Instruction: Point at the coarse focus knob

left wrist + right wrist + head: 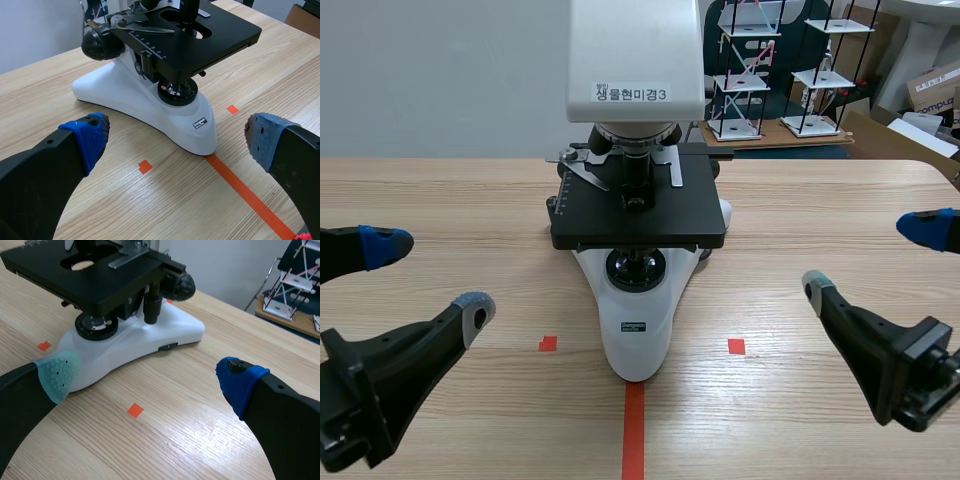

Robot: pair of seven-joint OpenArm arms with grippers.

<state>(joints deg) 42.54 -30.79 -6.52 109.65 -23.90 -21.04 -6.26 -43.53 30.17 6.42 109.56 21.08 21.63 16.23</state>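
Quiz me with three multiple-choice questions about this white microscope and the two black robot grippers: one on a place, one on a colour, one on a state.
1. Where does the white microscope with the black square stage stand on the light wooden table?
A) between the left gripper and the right gripper
B) at the table's far left corner
C) clamped inside one gripper

2. What colour is the large round focus knob on the microscope's side?
A) white
B) black
C) orange-red

3. How do the two grippers stand?
A) both shut on the microscope
B) one open, one shut
C) both open, holding nothing

Answers:
1 A: the scene view shows a gripper on each side of it.
2 B: both wrist views show the knob black.
3 C: each wrist view shows its gripper spread wide, with nothing held in between.
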